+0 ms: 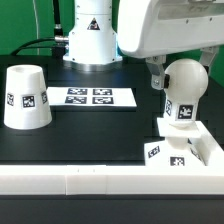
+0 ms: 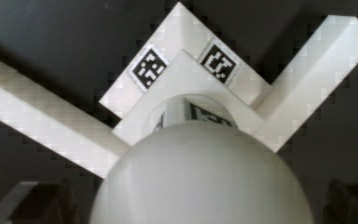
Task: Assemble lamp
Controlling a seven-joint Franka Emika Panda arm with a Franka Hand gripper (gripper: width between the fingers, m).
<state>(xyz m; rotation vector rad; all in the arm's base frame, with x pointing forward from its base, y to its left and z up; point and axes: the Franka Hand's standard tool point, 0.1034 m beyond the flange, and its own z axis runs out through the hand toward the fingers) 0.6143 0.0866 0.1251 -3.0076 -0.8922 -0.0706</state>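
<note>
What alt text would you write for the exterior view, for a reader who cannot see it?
A robot gripper hangs at a ball-shaped bulb that stands upright over a flat square base. A cup-like shade stands apart, at the exterior view's left.

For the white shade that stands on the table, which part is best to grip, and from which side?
Probably the narrow top end of the shade, approached from above. It stands upright with its wide mouth down, and its walls taper upward, so the top looks like the narrowest span to pinch.

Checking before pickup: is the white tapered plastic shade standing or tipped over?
Standing: the shade sits wide end down on the black table, narrow end up.
</note>
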